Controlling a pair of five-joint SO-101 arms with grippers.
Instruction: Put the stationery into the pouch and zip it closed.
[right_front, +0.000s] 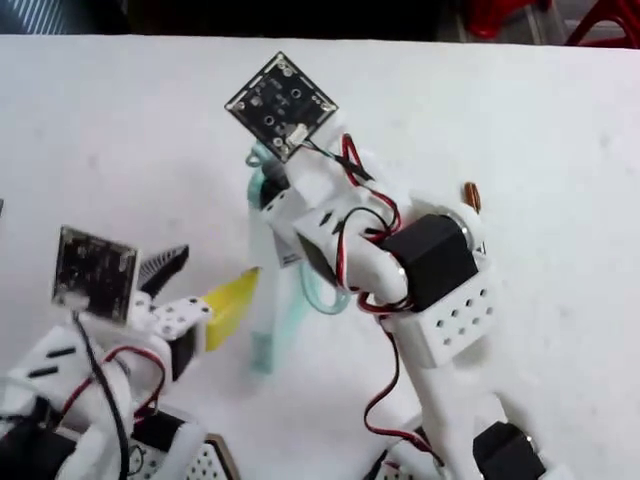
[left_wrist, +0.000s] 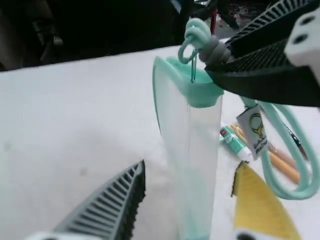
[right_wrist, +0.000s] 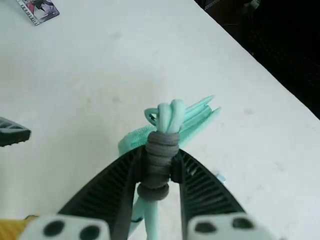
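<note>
At the lower end of the pouch (left_wrist: 192, 130), the left pincer (right_front: 220, 265) stands wide open, its dark finger on one side of the pale green pouch and its yellow finger on the other, gripping nothing. That arm crouches low at the near corner of the white surface (right_front: 120, 130), wrist tipped in toward the pouch. The pouch itself hangs by its cord from the right pincer.

At the upper end of the pouch, the right pincer (right_wrist: 159, 150) is clamped tight on the pull cord (right_wrist: 167, 115), pinching it at its grey binding. The right arm folds over the pouch from beside it, elbow high and wrist turned down onto the cord.

Beyond the pouch, on the right arm's side, lie some orange pencils (left_wrist: 280, 161) and a green-and-white tube (left_wrist: 232, 142). They look to be on the surface outside the pouch, though through its clear wall I can't be sure. By that reading the filling is yet to be done, and the zipping after it.
</note>
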